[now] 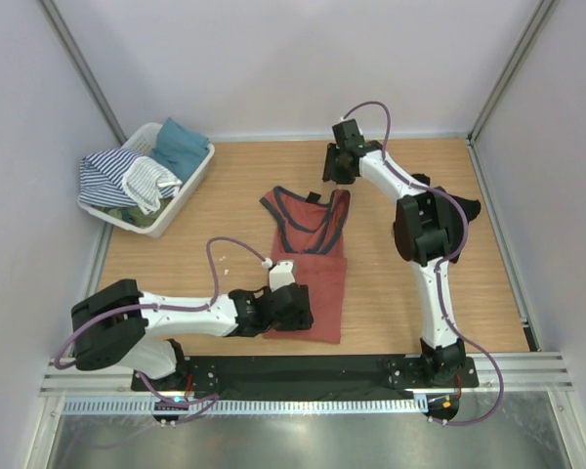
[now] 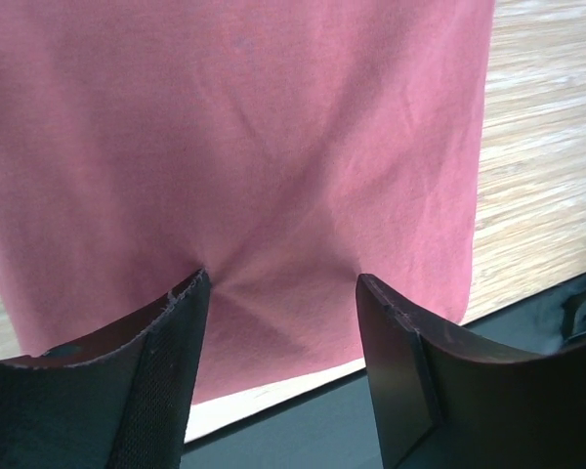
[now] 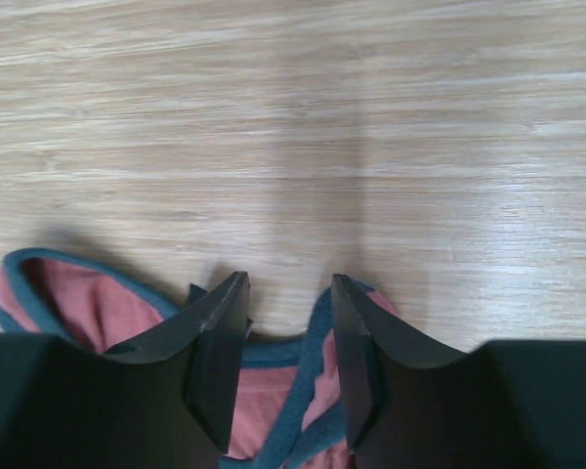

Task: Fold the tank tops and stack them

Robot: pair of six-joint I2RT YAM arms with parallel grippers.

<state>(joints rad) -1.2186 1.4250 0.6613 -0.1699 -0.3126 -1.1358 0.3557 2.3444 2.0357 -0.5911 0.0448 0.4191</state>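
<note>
The rust-red tank top [image 1: 313,269] with navy edging lies flat mid-table, straps toward the far side, its lower part doubled over. My left gripper [image 1: 295,305] is at the middle of its near part. In the left wrist view the red cloth [image 2: 234,137] puckers between the tips of the left gripper [image 2: 281,278], whose jaws stand apart on it. My right gripper [image 1: 338,174] hovers at the far right strap. In the right wrist view the right gripper [image 3: 289,278] is open, and a navy-edged strap [image 3: 317,391] lies loose between its jaws.
A white basket [image 1: 190,186] at the far left holds a striped cloth [image 1: 112,176] and a teal cloth [image 1: 181,142]. A black base strip [image 1: 303,371] runs along the table's near edge, just below the tank top's hem. Walls enclose the table on three sides.
</note>
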